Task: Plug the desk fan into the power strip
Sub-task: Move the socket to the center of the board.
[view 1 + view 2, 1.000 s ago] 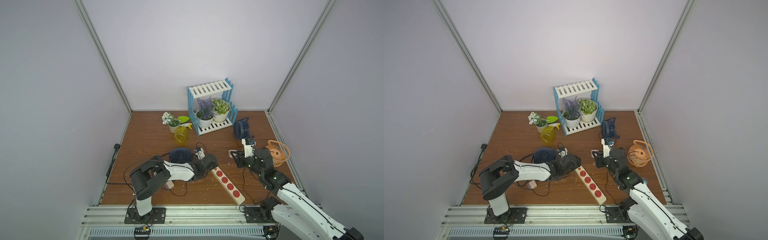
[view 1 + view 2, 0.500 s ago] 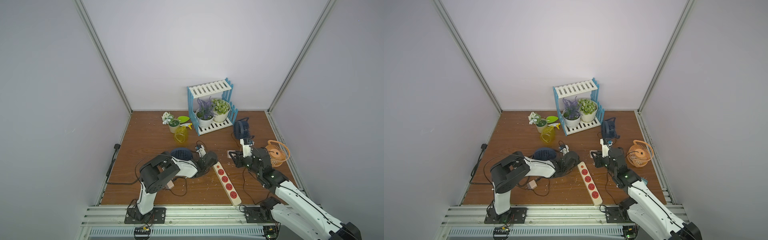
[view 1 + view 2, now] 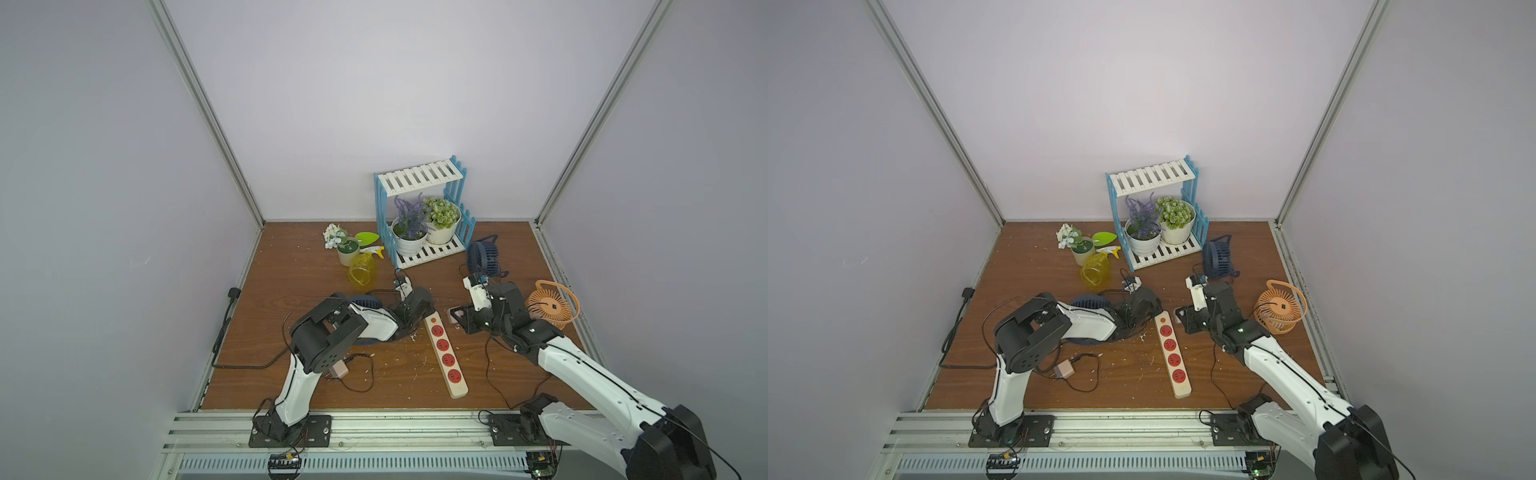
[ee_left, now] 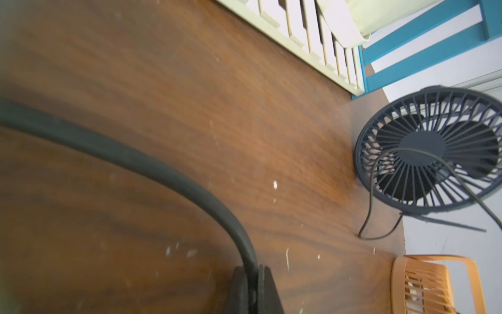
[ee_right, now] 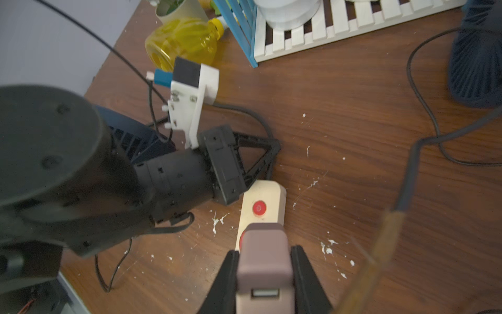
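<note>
Brown wood-grain tabletop (image 3: 291, 257), flecked with white crumbs. On it lie a cream power strip (image 3: 446, 357) with its black cord (image 4: 163, 172), a blue-and-white slatted shelf (image 3: 419, 180), an upright navy fan (image 3: 482, 255), an orange fan (image 3: 550, 307), a yellow spray bottle (image 3: 362, 269) and a small flower pot (image 3: 347, 251).

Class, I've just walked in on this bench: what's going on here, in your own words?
Two robot arms are working at a power strip lying on the wooden table. The left gripper is shut on the strip's thick black cord, close to its button end. The right gripper holds a pinkish plug adapter near that same end. All four red sockets are empty, so nothing is plugged in yet.
</note>
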You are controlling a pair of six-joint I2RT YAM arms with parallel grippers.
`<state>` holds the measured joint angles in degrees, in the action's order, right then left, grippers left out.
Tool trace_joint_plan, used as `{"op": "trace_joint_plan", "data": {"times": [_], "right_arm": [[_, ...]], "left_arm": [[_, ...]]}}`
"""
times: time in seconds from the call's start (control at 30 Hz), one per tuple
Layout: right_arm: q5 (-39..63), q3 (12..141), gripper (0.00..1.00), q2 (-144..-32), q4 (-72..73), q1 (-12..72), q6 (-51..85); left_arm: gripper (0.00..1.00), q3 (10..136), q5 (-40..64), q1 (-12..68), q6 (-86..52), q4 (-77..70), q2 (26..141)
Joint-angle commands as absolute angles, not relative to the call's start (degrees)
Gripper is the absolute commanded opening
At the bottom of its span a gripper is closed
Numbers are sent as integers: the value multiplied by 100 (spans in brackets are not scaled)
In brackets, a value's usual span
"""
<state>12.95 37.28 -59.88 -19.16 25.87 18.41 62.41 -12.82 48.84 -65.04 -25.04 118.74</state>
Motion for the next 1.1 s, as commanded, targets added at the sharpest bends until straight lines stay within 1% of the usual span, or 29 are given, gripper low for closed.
{"op": "trace_joint_plan", "data": {"times": [0.0,0.23,0.33,0.37,0.4,0.47,0.53,0.63,0.77,1.07], "right_arm": [[1399,3941,0,-6201,-2221,2752,1621],[1185,4233,0,-6855,-1966,3028,1847],[1048,4444,0,-7181,-1973,3157,1839],[996,4512,0,-7266,-1991,3202,1830],[944,4570,0,-7327,-2001,3235,1824],[926,4661,0,-7414,-1994,3273,1803],[876,4755,0,-7474,-2029,3281,1726],[762,4922,0,-7595,-2170,3281,1532],[719,5096,0,-7825,-2237,3287,1391],[624,5244,0,-8217,-2094,3281,1361]], "left_arm": [[0,6393,-1349,4582,-6135,-2457,12155],[0,6542,-1055,4220,-5952,-2472,12289],[4,6590,-775,4098,-5885,-2497,12309],[6,6603,-690,4077,-5842,-2504,12293],[12,6596,-607,4057,-5804,-2518,12260],[26,6539,-421,4016,-5741,-2566,12125],[37,6443,-212,3951,-5681,-2638,11982],[47,6314,121,3850,-5529,-2644,11737],[52,6154,346,3825,-5405,-2639,11482],[52,6006,1038,3799,-5533,-2637,11433]]}}
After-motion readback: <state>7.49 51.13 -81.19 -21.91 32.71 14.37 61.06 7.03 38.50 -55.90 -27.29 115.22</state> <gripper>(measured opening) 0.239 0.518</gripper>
